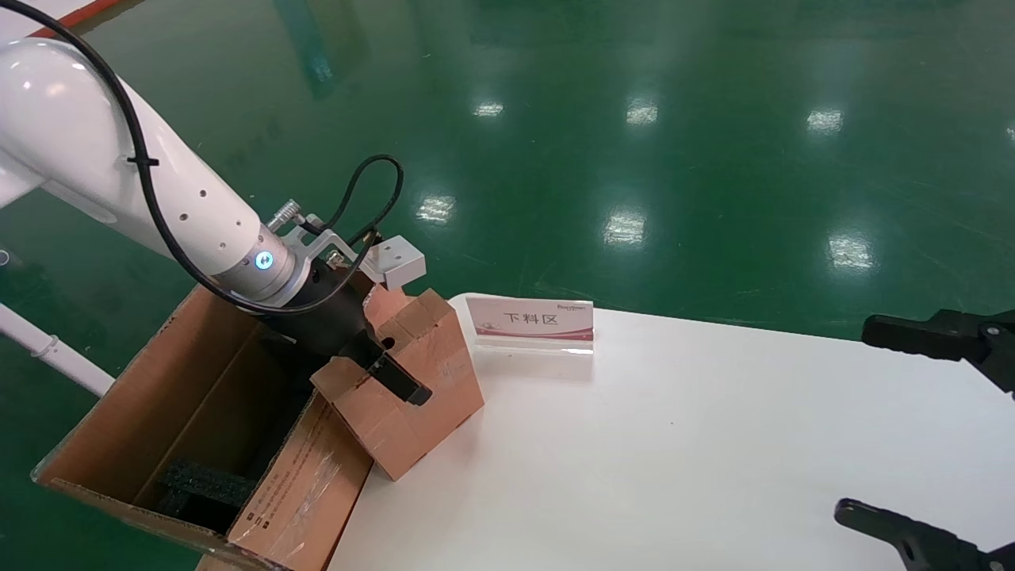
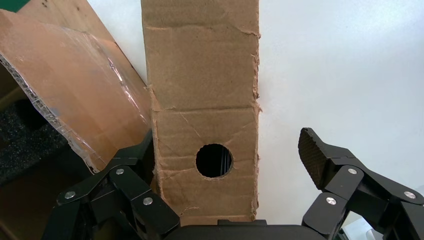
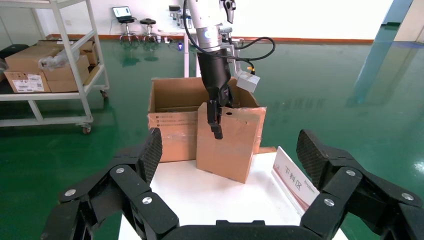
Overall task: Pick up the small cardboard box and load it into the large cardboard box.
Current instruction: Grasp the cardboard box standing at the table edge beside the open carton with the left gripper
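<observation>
Cardboard fills the left gripper [image 2: 235,170], but the jaws stand open: one finger touches the small box [image 1: 412,381], the other pad [image 2: 314,152] stands clear. The box stands upright on the table [image 1: 674,444] beside the big box [image 1: 198,428] flap. I judge it could slide or topple if nudged before closing. The right gripper [image 3: 230,165] waits open, well apart.

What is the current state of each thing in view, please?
small cardboard box: upright, next to the large box, flat on the table.
large cardboard box: open, flaps up, black foam inside.
left gripper: open, straddling the small box.
right gripper: open, holding nothing, hovering over the table.
sign: standing upright.
</observation>
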